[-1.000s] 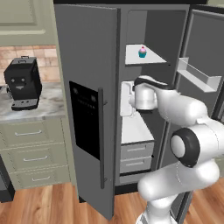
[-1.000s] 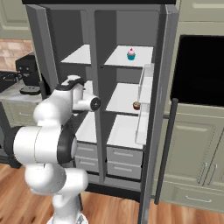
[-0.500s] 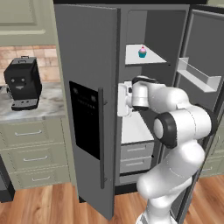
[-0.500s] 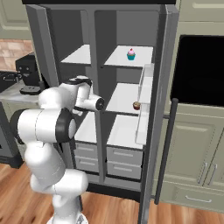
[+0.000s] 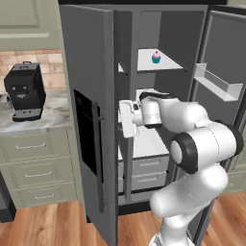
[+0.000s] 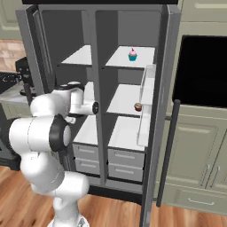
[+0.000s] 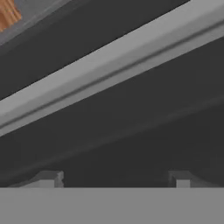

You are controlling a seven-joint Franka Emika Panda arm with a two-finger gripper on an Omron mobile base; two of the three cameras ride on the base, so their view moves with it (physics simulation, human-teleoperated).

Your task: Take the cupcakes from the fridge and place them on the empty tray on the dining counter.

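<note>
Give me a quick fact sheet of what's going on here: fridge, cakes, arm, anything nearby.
fridge: both doors open, white shelves showing
pink cupcake: upright on the top shelf, right compartment
brown cupcake: one shelf lower, near the front edge
claw: tips apart, holding nothing, facing a grey bar up close
arm: reaching toward the inside of the fridge's left door, apart from both cupcakes
coffee machine: on the marble counter left of the fridge

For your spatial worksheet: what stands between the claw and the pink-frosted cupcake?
In the right base view, the fridge's upright divider separates the claw from the cupcake.
</note>
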